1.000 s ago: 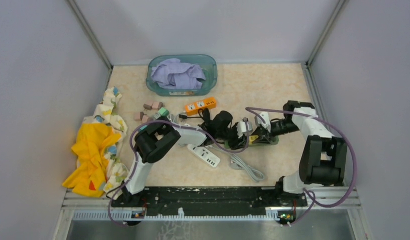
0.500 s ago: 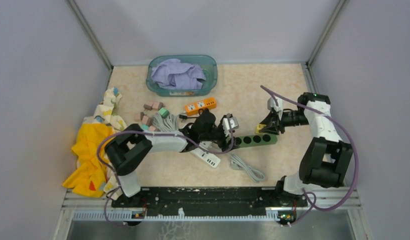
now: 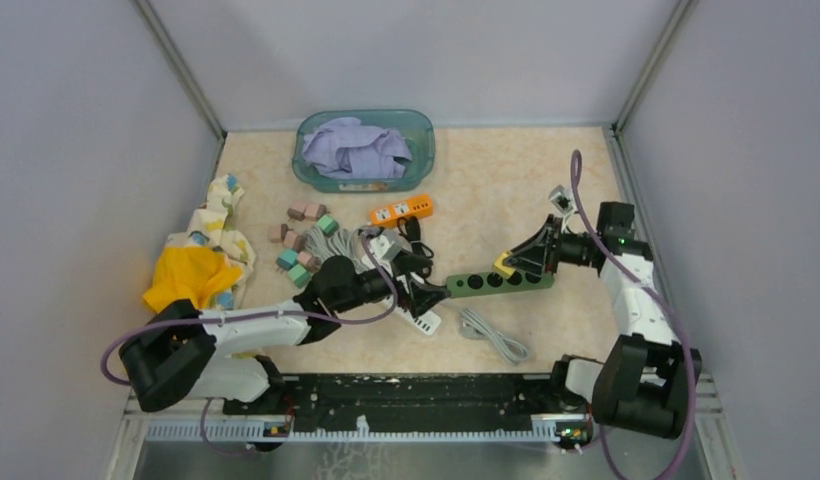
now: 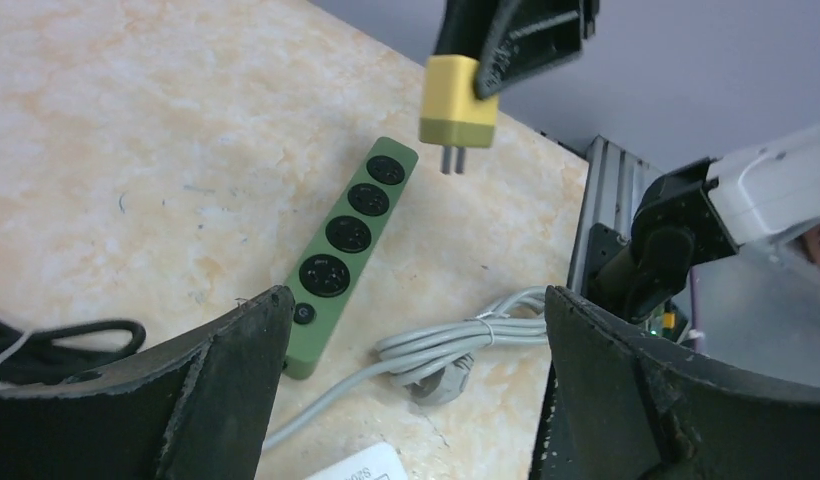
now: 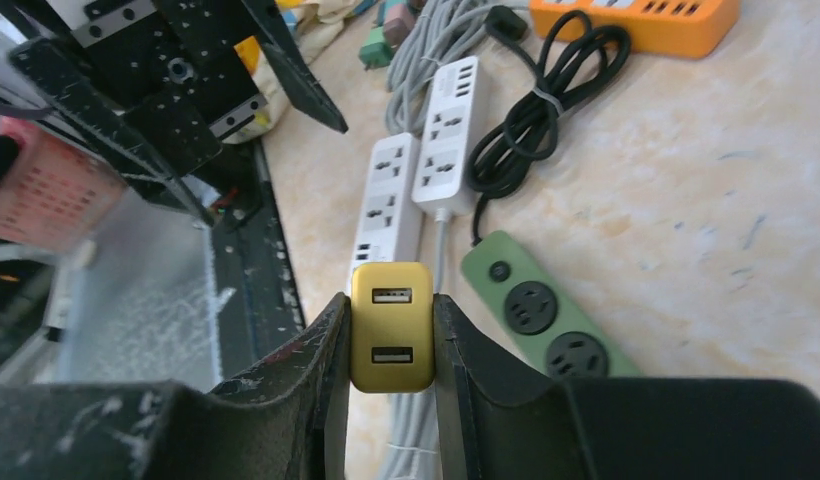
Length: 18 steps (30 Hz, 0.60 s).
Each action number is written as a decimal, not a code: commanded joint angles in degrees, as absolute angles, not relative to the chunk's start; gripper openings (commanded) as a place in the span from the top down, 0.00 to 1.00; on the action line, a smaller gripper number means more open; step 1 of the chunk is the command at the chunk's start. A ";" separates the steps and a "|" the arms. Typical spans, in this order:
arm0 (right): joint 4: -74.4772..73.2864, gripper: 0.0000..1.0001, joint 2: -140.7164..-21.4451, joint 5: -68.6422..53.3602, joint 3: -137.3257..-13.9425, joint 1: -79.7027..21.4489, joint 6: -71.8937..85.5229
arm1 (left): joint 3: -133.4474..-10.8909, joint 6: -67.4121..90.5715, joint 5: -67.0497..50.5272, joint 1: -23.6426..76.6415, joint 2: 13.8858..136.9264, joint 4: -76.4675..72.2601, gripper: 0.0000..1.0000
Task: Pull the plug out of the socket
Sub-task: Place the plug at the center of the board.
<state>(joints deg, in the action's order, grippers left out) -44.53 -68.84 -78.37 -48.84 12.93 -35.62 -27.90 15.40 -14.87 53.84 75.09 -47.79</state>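
Note:
The green socket strip [image 3: 498, 281] [image 4: 348, 244] [image 5: 534, 312] lies flat on the table with all its sockets bare. A yellow two-port USB plug [image 5: 391, 342] [image 4: 458, 100] [image 3: 505, 264] hangs well above the strip's middle, prongs down and free of it. My right gripper [image 5: 391, 300] [image 3: 513, 260] is shut on the plug's sides. At the strip's left end my left gripper [image 4: 416, 300] [image 3: 426, 288] stands wide open, and its fingers hold nothing.
A bundled grey cable [image 4: 466, 342] [image 3: 494, 335] lies in front of the strip. Two white power strips [image 5: 388, 212], a black cord [image 5: 539, 100] and an orange strip [image 3: 401, 211] lie to the left. A teal basin with cloth [image 3: 364, 150], small blocks [image 3: 301, 232] and yellow fabric [image 3: 191, 275] sit farther off.
My left gripper opened, let go of the green strip and drew back left. The right gripper pulled the yellow plug up, off the strip.

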 commanded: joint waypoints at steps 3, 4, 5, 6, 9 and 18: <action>-5.43 0.99 -63.33 -85.76 -39.33 13.36 5.48 | -26.37 31.62 -10.72 53.25 72.25 -50.56 0.00; -5.60 0.99 -63.90 -85.77 -39.41 13.36 5.62 | -27.85 31.65 -11.63 53.19 72.62 -48.34 0.00; -6.15 0.99 -64.67 -85.78 -39.60 13.32 5.55 | -29.49 31.82 -12.44 53.20 73.05 -45.56 0.00; -6.86 0.99 -65.25 -85.66 -39.75 13.36 5.30 | -31.48 32.22 -13.43 53.24 73.58 -42.80 0.00; -8.70 1.00 -66.31 -84.59 -40.15 13.33 4.56 | -36.84 31.73 -15.11 53.83 75.40 -35.66 0.00; -9.29 1.00 -67.74 -82.16 -39.98 12.94 4.83 | -60.17 16.81 16.85 66.55 85.21 -1.31 0.00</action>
<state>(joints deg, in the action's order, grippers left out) -11.44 -66.65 -81.91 -38.74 12.91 3.33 -52.80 22.83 1.56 62.96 80.88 -18.90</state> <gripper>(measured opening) 0.302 0.998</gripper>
